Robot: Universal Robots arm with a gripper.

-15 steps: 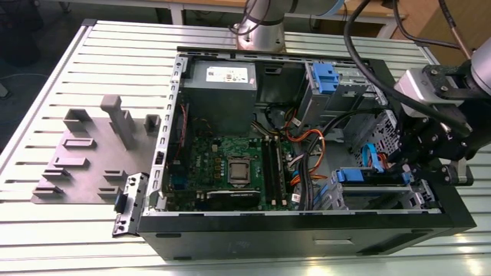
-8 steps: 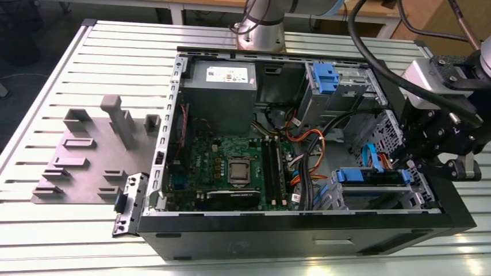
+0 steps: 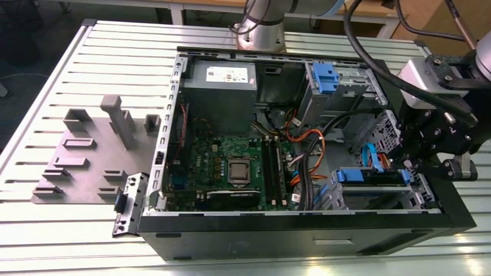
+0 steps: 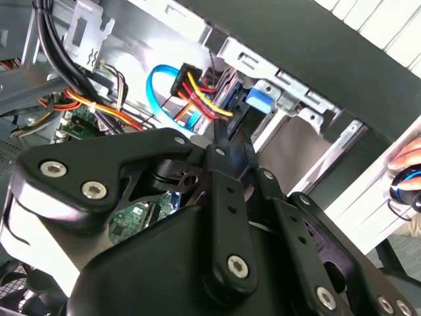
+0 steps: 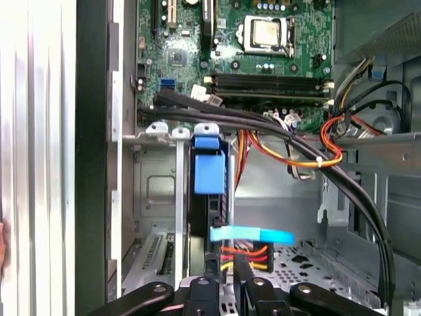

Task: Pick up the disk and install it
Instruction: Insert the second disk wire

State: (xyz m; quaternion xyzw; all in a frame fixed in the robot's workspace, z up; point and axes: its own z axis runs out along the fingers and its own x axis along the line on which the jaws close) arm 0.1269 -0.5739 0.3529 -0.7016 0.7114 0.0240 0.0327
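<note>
Exterior view: gripper (image 3: pixel 405 167) sits over the drive bay at the case (image 3: pixel 307 236) front corner, the disk (image 3: pixel 372 175) with its blue edge seated in the bay. Second wrist view: fingers (image 4: pixel 227 148) look closed near the cables (image 4: pixel 197 99) plugged at the disk's rear; grip on anything, can't tell. First wrist view: disk (image 5: pixel 210 174) stands edge-on in the bay beside the motherboard (image 5: pixel 263 59). Install looks near done; next needs a check that it's fully seated

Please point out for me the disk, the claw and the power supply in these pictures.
disk (image 5: pixel 210 172): first wrist view, on its blue front edge.
claw (image 5: pixel 225 262): first wrist view, between its fingertips.
power supply (image 3: pixel 221 92): exterior view, on its grey top face.
</note>
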